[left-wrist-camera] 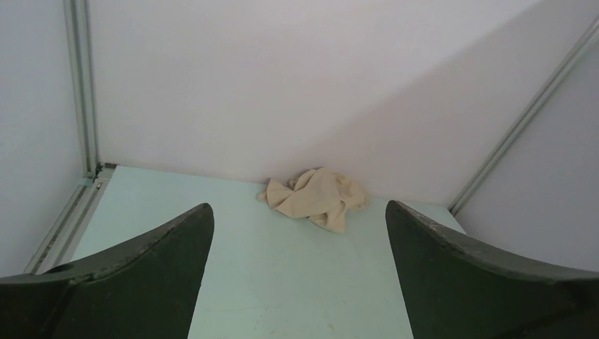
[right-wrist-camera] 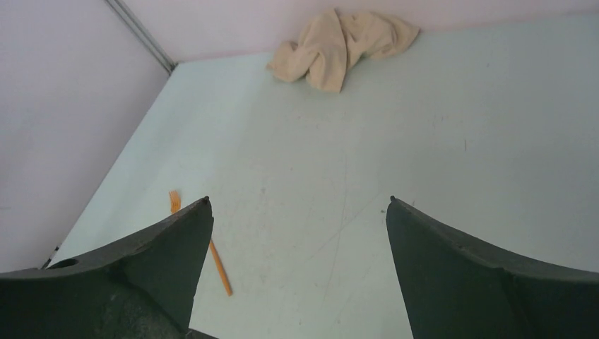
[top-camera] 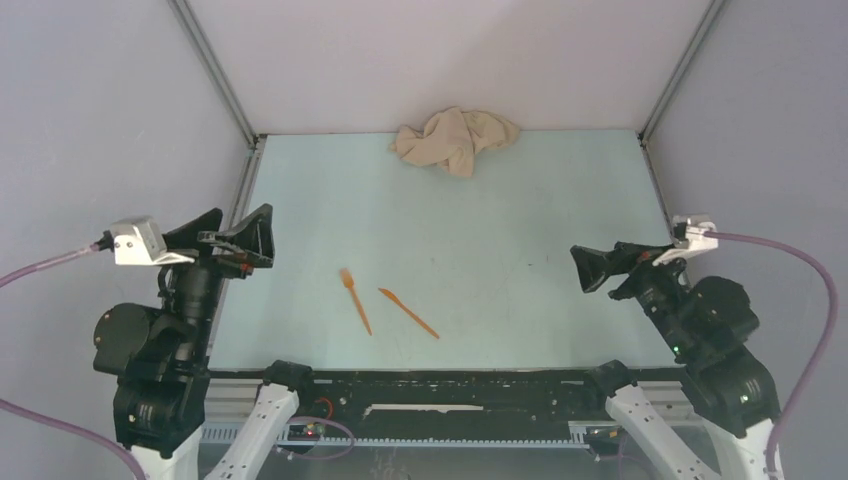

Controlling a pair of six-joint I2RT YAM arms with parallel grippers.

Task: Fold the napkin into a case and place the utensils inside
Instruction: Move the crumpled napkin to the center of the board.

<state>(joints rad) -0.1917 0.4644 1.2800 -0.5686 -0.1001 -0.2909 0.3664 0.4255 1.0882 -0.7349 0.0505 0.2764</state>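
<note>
While the napkin (top-camera: 457, 140) sits crumpled at the far wall (top-camera: 450, 60), fork (top-camera: 354, 299) and knife (top-camera: 408, 312) near, left gripper (top-camera: 268, 238) and right gripper (top-camera: 583, 270), jaws wide and empty, should pinch separate edges and spread it flat.

soft even light, faint shadows

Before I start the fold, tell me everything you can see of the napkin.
The napkin is a plain beige-tan cloth, soft-looking and unpatterned. It is crumpled into a loose heap with deep creases, neither spread nor folded. It lies on the table at its far edge, about mid-width, at the foot of the back wall. Whether it touches the wall is unclear. Nothing else touches it.
</note>
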